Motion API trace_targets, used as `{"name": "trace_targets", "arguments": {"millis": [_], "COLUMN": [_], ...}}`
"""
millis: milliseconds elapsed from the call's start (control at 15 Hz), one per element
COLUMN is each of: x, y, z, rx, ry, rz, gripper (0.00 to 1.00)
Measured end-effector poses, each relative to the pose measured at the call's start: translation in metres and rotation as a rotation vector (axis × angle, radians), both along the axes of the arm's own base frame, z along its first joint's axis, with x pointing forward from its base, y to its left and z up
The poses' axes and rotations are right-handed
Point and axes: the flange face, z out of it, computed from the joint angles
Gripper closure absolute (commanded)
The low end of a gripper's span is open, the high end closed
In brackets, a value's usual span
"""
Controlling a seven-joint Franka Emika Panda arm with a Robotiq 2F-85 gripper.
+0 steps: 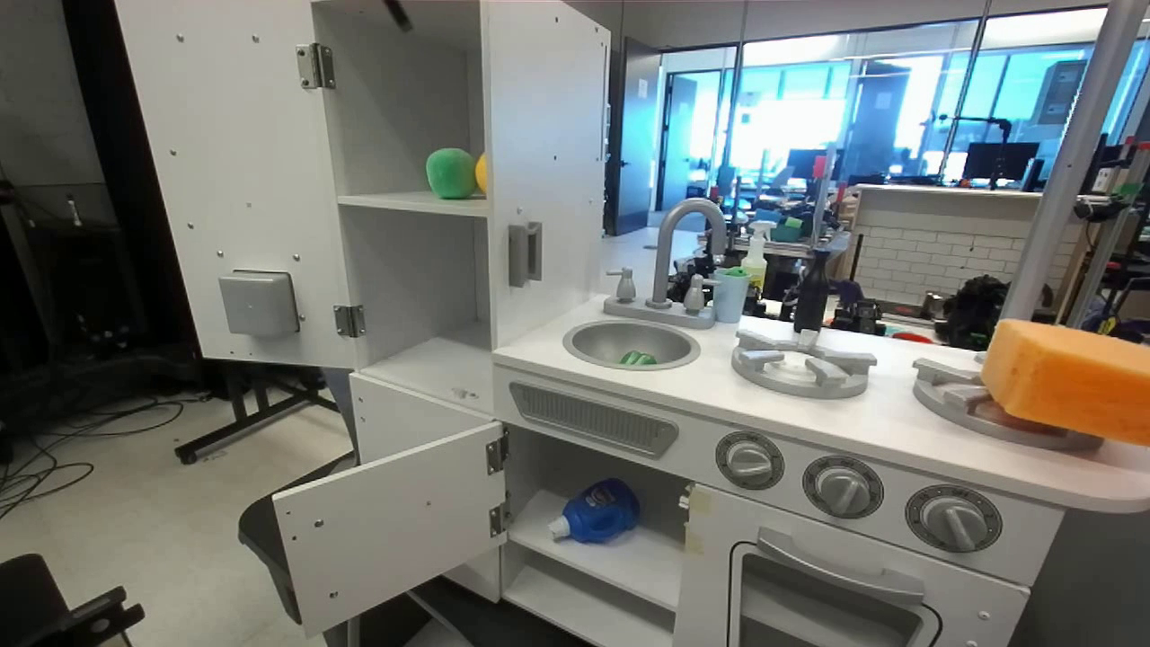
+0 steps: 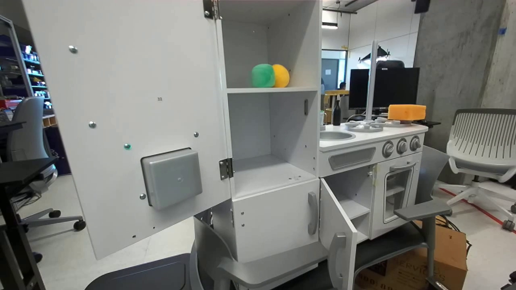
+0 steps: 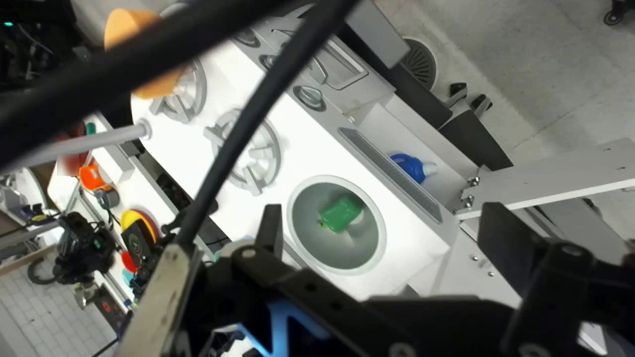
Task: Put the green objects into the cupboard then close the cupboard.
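One of two green pieces [image 3: 341, 214] lies in the single sink [image 3: 320, 243]; the second green piece [image 2: 262, 75] and one yellow ball [image 2: 281, 75] sit higher than the sink. One blue bottle [image 1: 604, 512] lies lower than the sink. One tall cupboard [image 2: 296, 52], one faucet [image 1: 663, 247] and two tap handles [image 1: 695, 295] stand beside the sink. In both exterior views, two burners [image 1: 795, 386], three knobs [image 1: 843, 492] and one orange block [image 1: 1069, 377] are right of the sink. In the wrist view, one gripper [image 3: 380, 210] has two fingers [image 3: 270, 228] flanking the sink.
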Motion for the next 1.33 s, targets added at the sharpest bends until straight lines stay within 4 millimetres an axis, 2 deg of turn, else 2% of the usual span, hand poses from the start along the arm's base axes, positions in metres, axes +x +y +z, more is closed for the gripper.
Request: {"name": "trace_targets", "arguments": {"millis": [133,267,400,533,733,1000,1200,1333], "x": [0.020,0.043,0.069,0.096,0.135,0.180,0.203,0.213], "y": [-0.048,-0.084,-0.110,-0.127,-0.129,-0.104,-0.089,-0.092], "z": [-0.001,-0.014,-0.031,-0.050,-0.074,-0.094,-0.104,-0.109], "rx": [0.059,0.142,0.231,0.302,0.359,0.356,0.323,0.282], "ry": [0.017,0.044,0.068,0.087,0.115,0.182,0.243,0.283], "rz": [-0.050,-0.084,-0.104,-0.115,-0.103,0.009,0.151,0.243], "gripper": [0.00,0.00,0.00,0.00,0.00,0.00,0.00,0.00]}}
